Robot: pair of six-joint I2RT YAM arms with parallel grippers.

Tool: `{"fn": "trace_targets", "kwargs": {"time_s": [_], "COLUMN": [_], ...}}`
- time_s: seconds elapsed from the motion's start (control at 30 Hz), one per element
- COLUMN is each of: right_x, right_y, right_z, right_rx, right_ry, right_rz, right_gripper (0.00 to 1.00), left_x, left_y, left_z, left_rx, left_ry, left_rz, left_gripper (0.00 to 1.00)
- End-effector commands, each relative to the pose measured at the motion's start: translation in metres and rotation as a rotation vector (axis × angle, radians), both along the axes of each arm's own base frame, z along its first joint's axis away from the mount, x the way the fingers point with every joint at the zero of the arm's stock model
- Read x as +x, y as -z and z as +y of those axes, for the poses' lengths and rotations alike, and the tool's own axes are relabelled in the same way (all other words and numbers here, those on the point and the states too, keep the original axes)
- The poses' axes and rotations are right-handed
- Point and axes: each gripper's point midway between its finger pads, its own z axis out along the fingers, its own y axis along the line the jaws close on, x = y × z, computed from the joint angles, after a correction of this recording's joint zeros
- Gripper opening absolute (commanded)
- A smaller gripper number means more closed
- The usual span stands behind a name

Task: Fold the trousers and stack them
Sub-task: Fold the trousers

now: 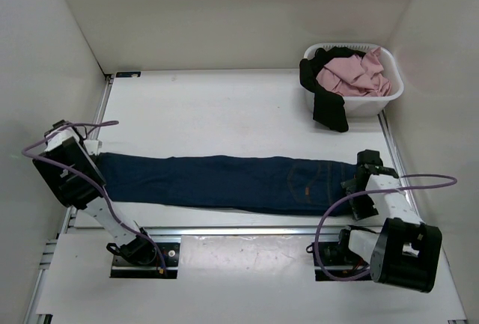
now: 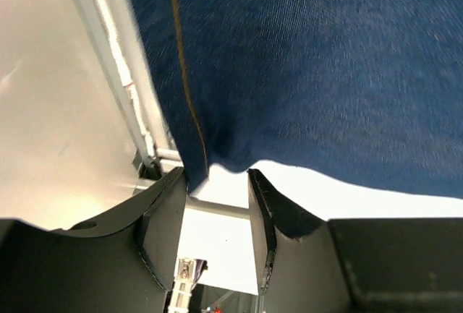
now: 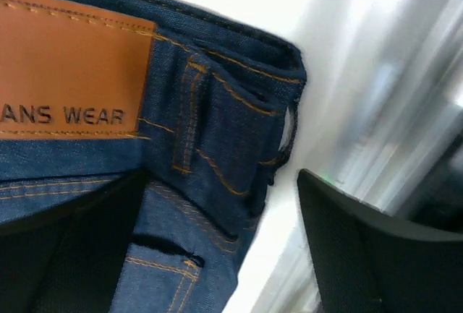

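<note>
The dark navy trousers [image 1: 224,182] lie flat and stretched out across the table, leg ends at the left, waistband at the right. My left gripper [image 1: 96,149] is at the leg hem. In the left wrist view its fingers [image 2: 217,176] stand open, with the hem corner [image 2: 194,161] just touching the left fingertip. My right gripper [image 1: 358,183] is at the waistband end. In the right wrist view it [image 3: 221,176] is open and straddles the waistband corner [image 3: 239,110], one finger over the denim, the other over bare table. The tan patch [image 3: 69,67] shows beside it.
A white basket [image 1: 393,88] stands at the back right, holding a pink garment [image 1: 352,75]; a black garment [image 1: 327,107] hangs over its front-left rim onto the table. White walls enclose the table on three sides. A metal rail [image 1: 239,230] runs along the near edge.
</note>
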Motion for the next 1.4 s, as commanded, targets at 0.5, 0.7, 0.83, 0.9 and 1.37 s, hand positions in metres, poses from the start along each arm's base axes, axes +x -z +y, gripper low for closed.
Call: {"fn": "trace_targets", "kwargs": {"time_s": [0.5, 0.7, 0.83, 0.9, 1.37], "right_x": [0.035, 0.084, 0.114, 0.126, 0.090], "right_y": [-0.016, -0.106, -0.159, -0.179, -0.210], "right_z": [-0.060, -0.091, -0.057, -0.029, 0.338], "right_rx": [-0.193, -0.367, -0.489, -0.538, -0.526], "right_ry": [0.010, -0.141, -0.371, -0.478, -1.293], "right_rz": [-0.061, -0.220, -0.324, -0.380, -0.727], "right_gripper": [0.00, 0.00, 0.00, 0.00, 0.00], "left_x": [0.048, 0.052, 0.049, 0.048, 0.045], "left_y": [-0.054, -0.017, 0.003, 0.011, 0.036], "left_z": [-0.053, -0.101, -0.116, -0.122, -0.145], "left_rx": [-0.012, -0.069, -0.067, -0.057, -0.002], "left_ry": [0.152, 0.221, 0.239, 0.237, 0.256], "left_rz": [-0.121, -0.024, 0.040, 0.065, 0.177], "left_gripper": [0.52, 0.52, 0.52, 0.52, 0.52]}}
